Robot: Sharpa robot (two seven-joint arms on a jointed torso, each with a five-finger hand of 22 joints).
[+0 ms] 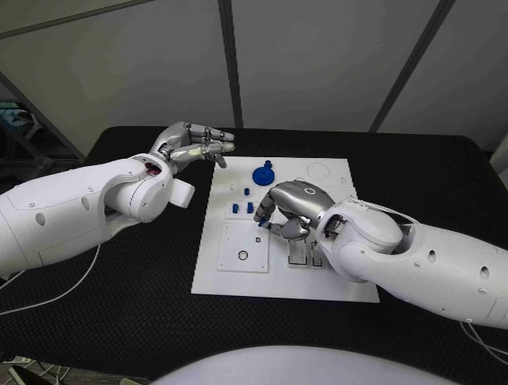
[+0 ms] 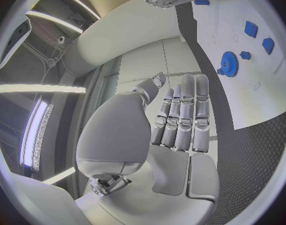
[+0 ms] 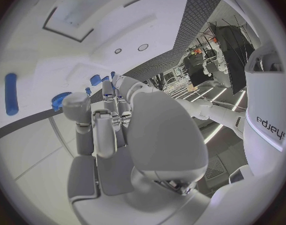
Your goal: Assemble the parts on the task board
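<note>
Head view: the right hand (image 1: 290,210) is low over the middle of the board (image 1: 329,285), its fingers curled down onto or just above a small blue part (image 1: 261,224) beside the grooved holder. Whether the fingertips actually pinch that part I cannot tell, though it shows between the thumb and fingertips. The left hand (image 1: 193,144) hovers off the board's far left corner, fingers loosely bent and apart, holding nothing.

More parts lie on the board: a blue gear (image 1: 264,172) near the far edge, and small blue blocks (image 1: 243,208) just left of the right hand.

My reading is that the right hand is picking up or seating one small part, with most of the assembly not yet done. The next move calls for a firm fingertip grip and a straight lowering into the matching socket, without knocking the neighbouring blocks.

The right wrist view shows blue pieces (image 3: 95,80) past the fingertips (image 3: 109,92), but the hand's own bulk hides what lies under them. The left wrist view shows the gear (image 2: 229,64) and blocks (image 2: 250,29) well away from the idle left fingers (image 2: 187,116).
</note>
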